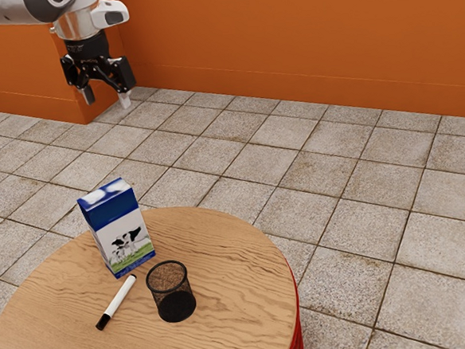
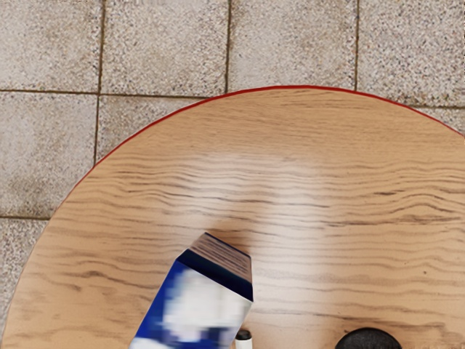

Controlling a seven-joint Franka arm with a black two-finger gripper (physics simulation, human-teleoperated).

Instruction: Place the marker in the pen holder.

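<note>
With fingers spread, the black two-finger gripper should straddle the slim white marker crosswise, inside the round wooden table's rim, avoiding the seemingly close blue-and-white carton

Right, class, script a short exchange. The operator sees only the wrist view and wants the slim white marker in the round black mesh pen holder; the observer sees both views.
Operator: Is the black two-finger gripper open?
Observer: Yes, its fingers stand apart, with nothing between them.
Operator: I see one end of the slim white marker. What's at the other?
Observer: A longer black cap, at the end farther from the blue-and-white milk carton.
</note>
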